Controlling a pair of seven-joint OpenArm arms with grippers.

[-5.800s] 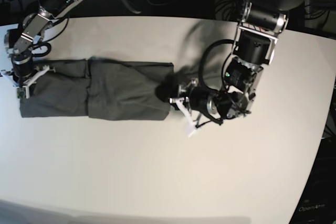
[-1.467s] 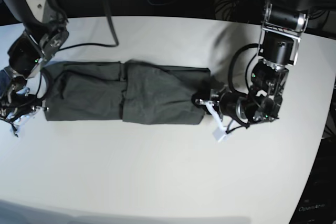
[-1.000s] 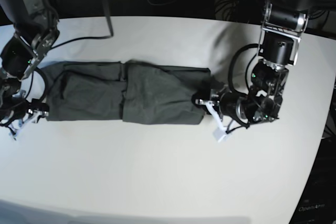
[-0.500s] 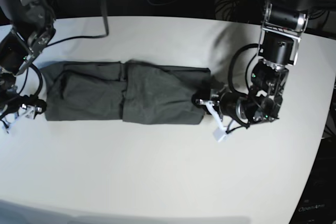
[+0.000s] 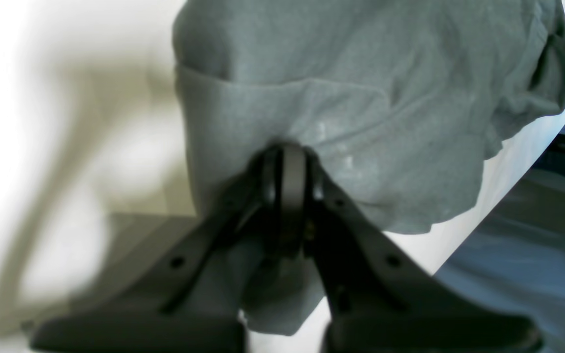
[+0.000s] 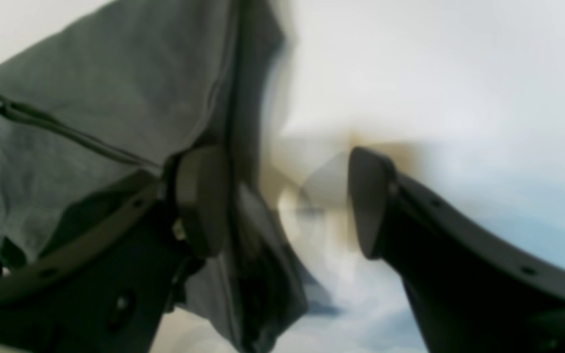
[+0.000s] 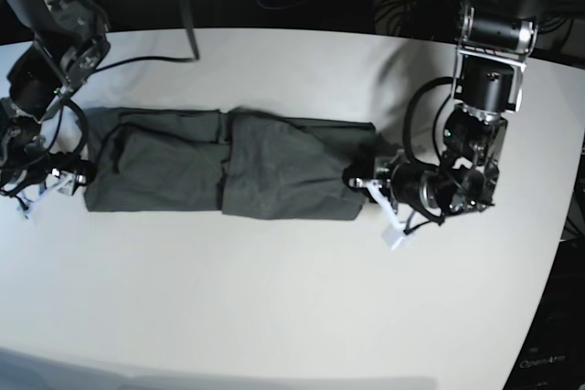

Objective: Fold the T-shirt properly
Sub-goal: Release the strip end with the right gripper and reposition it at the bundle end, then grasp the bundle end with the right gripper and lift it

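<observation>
Lies flat on the white worktop (image 7: 274,317) as a long dark band: the T-shirt (image 7: 228,163), already folded lengthwise into a strip, set slightly toward the far half and well clear of the near edge. Long axis runs left to right across the base view, tilting down a touch at its right end. One overlap seam crosses the strip near its middle. Which end is collar and which is hem cannot be told; faint pale marks show on the cloth just beyond the left arm's fingers in the left wrist view.

Left gripper (image 5: 287,171), at the right end in the base view: fingers pressed fully together on a pinch of the T-shirt's edge, fabric bunched around the tips. Right gripper (image 6: 282,201), at the left end: fingers spread wide, holding nothing, one finger (image 6: 199,196) against or just beside the cloth edge, the other over bare worktop.

Risks, as a judgement:
- With only one end gripped, any pull or lift likely to drag the whole strip sideways and slacken the lengthwise folds.
- Thin single-point pinch likely to slip, or to lift only the top layer and peel the stack open.
- Open fingers closing where they stand could catch only the very edge, or miss it.
- Uneven lift of the two ends would skew the next fold.
</observation>
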